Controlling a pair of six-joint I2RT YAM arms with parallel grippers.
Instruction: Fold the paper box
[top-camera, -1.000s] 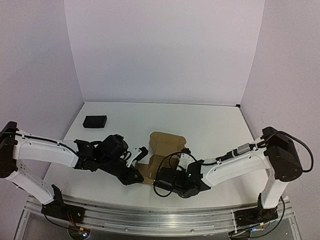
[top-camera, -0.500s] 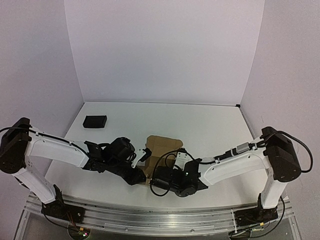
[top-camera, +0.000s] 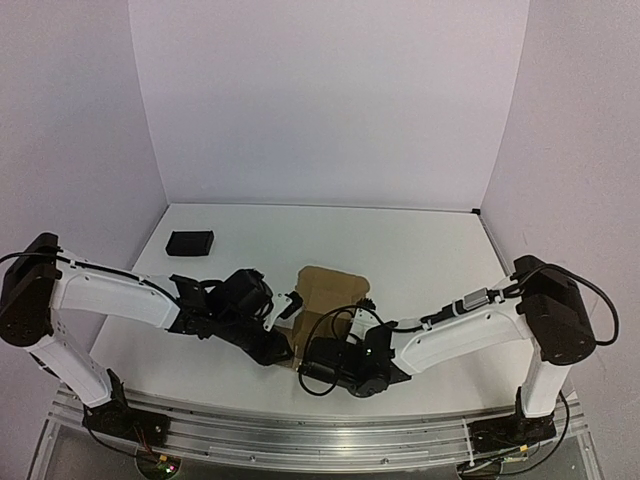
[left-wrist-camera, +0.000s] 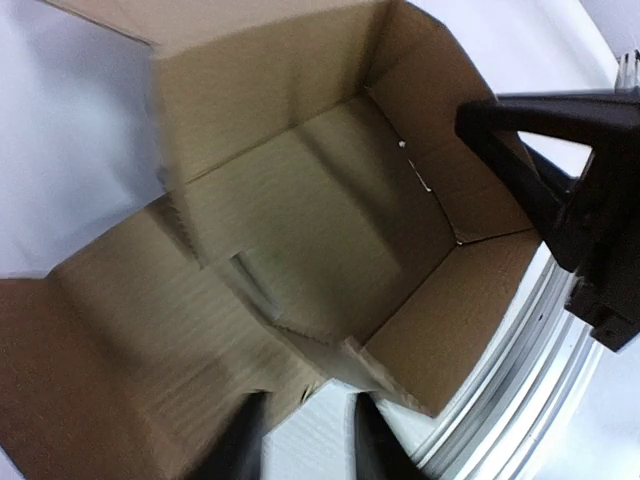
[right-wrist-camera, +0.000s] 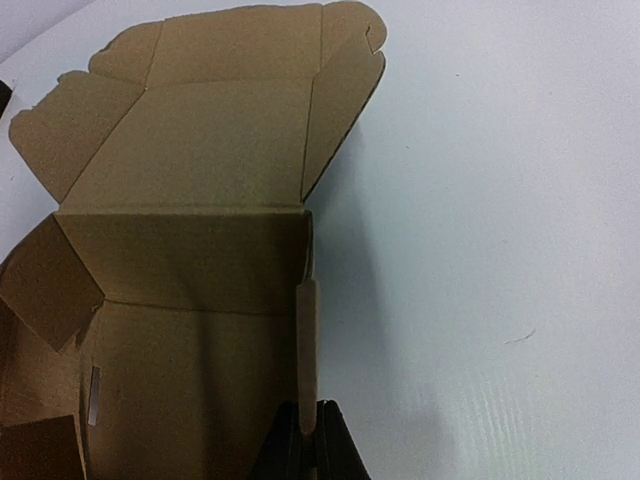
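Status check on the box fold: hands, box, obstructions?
Right hand shut on paper box side wall. Left hand open at a flap edge. Box partly formed, lid open. Small black object far off, nothing blocking.

Top view: paper box (top-camera: 335, 285) near half hidden behind left arm (top-camera: 110, 295) and right arm (top-camera: 460, 330). Left claw (left-wrist-camera: 307, 410) blurred, cropped beside box's near flap. Right claw (right-wrist-camera: 308, 425) mostly cropped at box wall.

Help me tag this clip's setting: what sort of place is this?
Probably a robotics lab booth: bare white walls around a white table, two arms on a metal rail working a paper box.
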